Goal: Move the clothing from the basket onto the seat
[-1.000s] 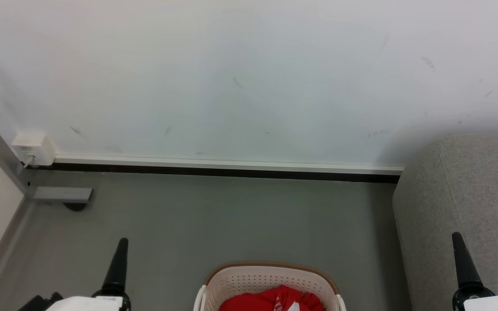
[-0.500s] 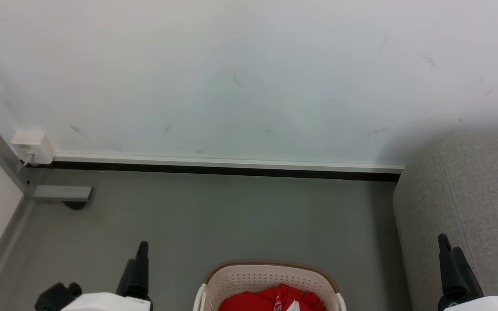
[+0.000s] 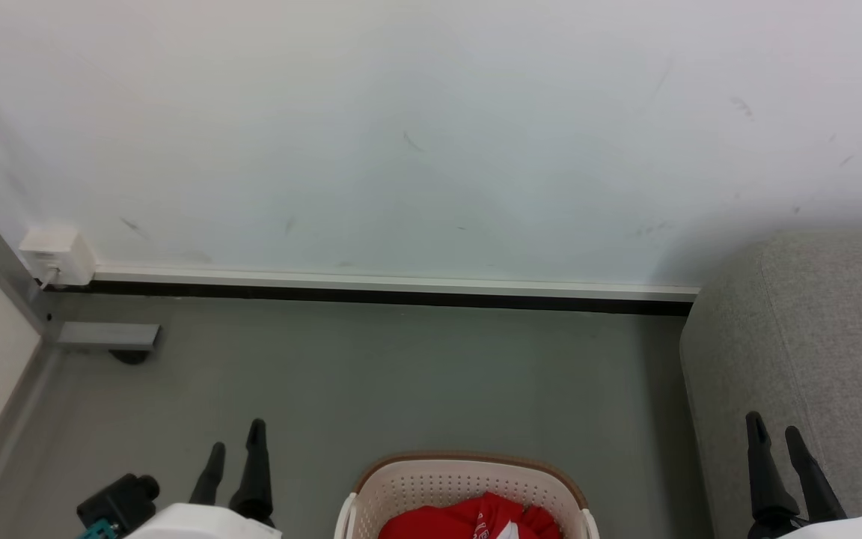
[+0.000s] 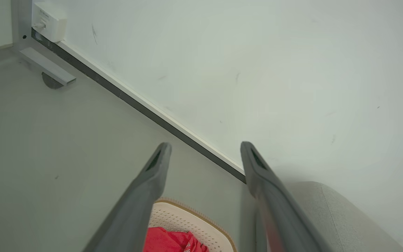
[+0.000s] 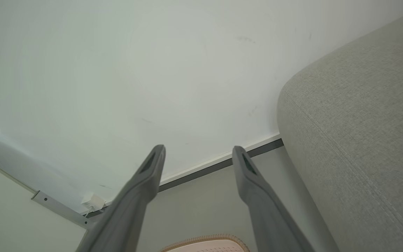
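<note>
1. Holding left jaws and right jaws spread wide, grasping nothing.
2. Spotting the clothing (image 3: 476,520) bunched in the basket (image 3: 468,479), between both jaws.
3. Judging task unstarted: the seat (image 3: 812,337), beside right jaws, carrying no garment where visible; all moving remaining.

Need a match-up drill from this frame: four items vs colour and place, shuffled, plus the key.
Items:
1. clothing
2. basket
3. seat
4. wall box

Colour and place, head view:
A. grey, right side
B. red, inside the basket
C. white, far left
D. cream with a brown rim, bottom centre

Pairs: 1-B, 2-D, 3-A, 4-C
</note>
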